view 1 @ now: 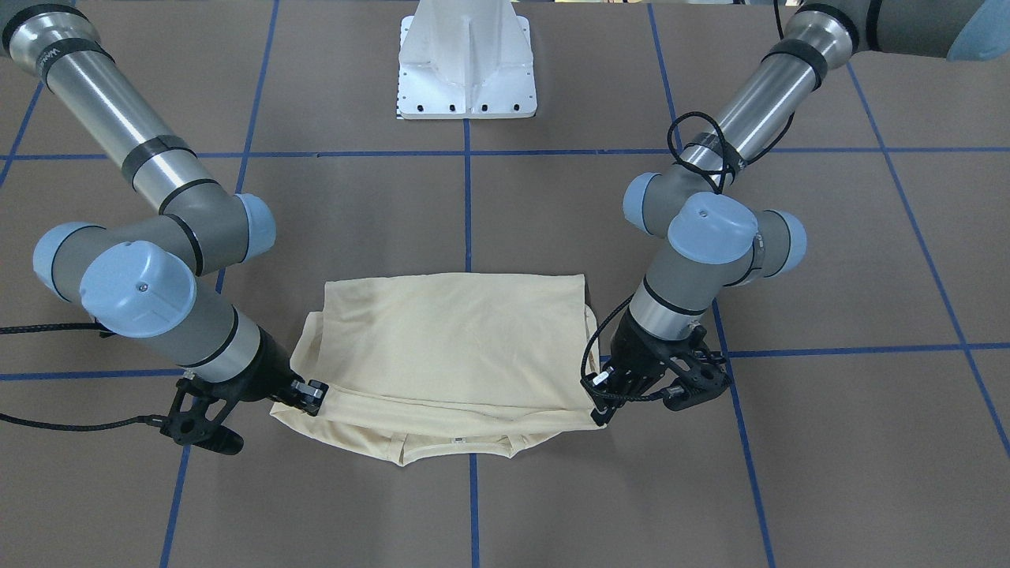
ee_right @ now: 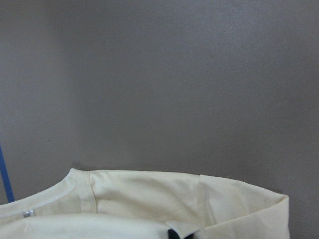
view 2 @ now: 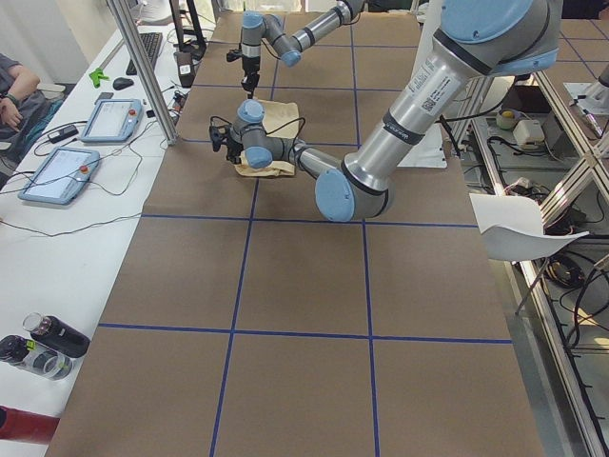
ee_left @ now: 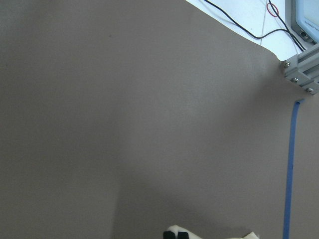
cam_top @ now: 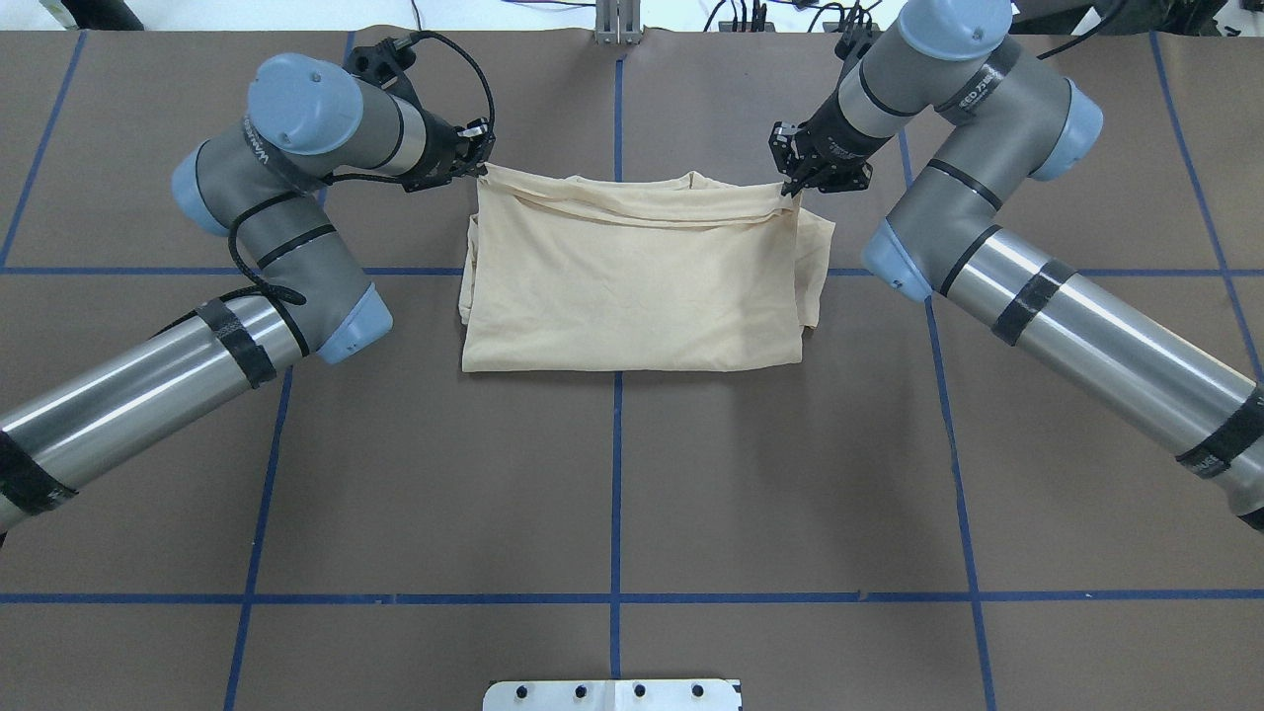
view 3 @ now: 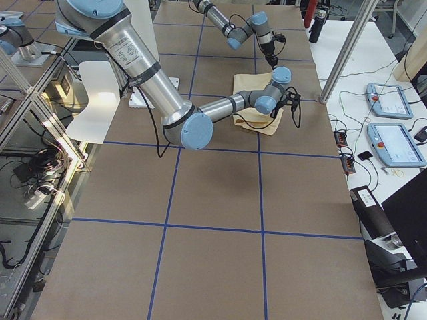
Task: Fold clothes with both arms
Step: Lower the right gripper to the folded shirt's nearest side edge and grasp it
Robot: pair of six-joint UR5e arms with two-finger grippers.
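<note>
Fingers of my left gripper [cam_top: 478,164] and right gripper [cam_top: 790,186] are pinched shut on the two corners of the T-shirt [cam_top: 632,286] farthest from the white pedestal base [cam_top: 612,694]; the shirt lies doubled on the counter [cam_top: 612,474], straight out from that base. I judge the half-fold is about to land, so next I lower both corners level and let go together, without dragging the top layer. Blue tape lines [cam_top: 612,597] grid the brown counter, and beyond its edge farthest from the base are control tablets [view 2: 112,119] and a seated person [view 2: 11,86].
</note>
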